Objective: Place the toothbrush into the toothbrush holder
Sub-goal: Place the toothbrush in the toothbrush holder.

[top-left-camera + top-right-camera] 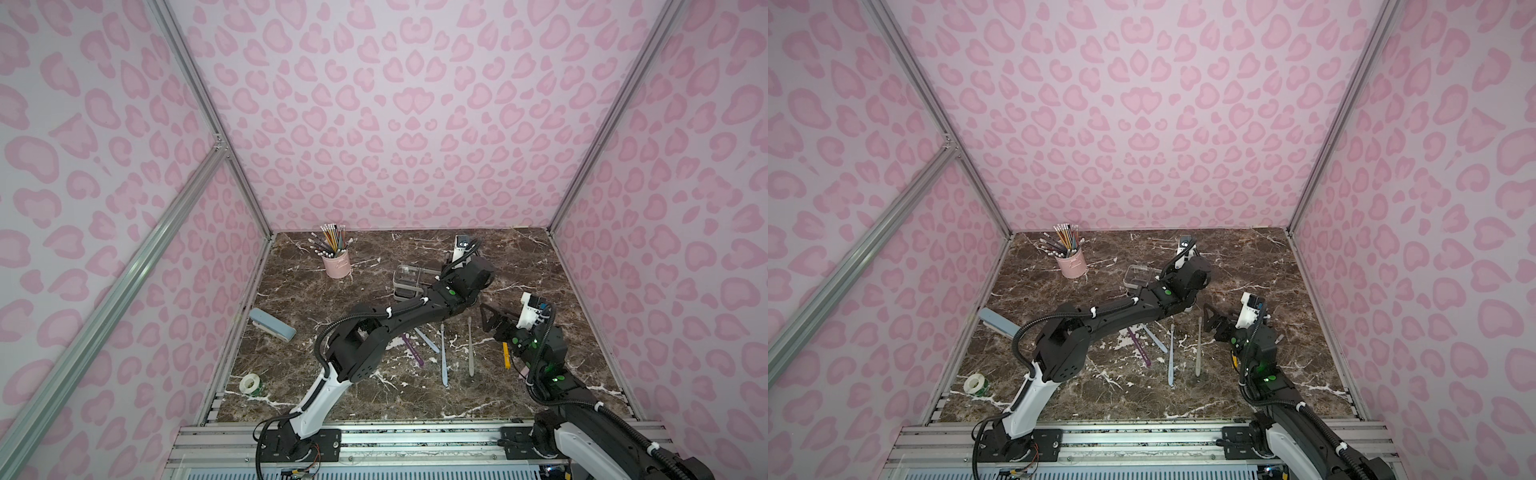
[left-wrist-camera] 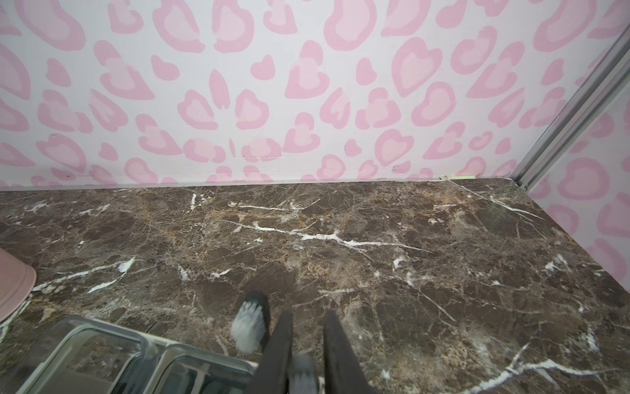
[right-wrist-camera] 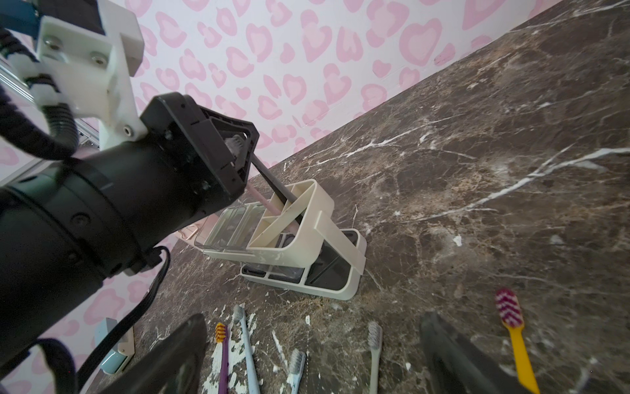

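Observation:
The white toothbrush holder (image 3: 327, 218) stands mid-table, its clear boxes (image 1: 405, 282) showing beside my left arm. A dark-handled toothbrush (image 3: 283, 194) leans in its slotted compartment next to a pink one (image 3: 260, 201). My left gripper (image 3: 238, 150) hangs over the slots at the brush's head. In the left wrist view its fingers (image 2: 283, 341) stand narrowly apart around a grey bristle head (image 2: 301, 371), with a thin gap on one side. Another bristle head (image 2: 250, 324) sits just outside them. My right gripper (image 3: 313, 361) is wide open and empty, well above the loose brushes.
Several toothbrushes lie on the marble near the front: purple (image 1: 413, 349), blue (image 1: 444, 353), grey (image 1: 470, 347) and yellow (image 1: 505, 355). A pink pencil cup (image 1: 336, 262) stands at the back left. A blue stapler (image 1: 272, 324) and a tape roll (image 1: 250, 383) lie by the left wall.

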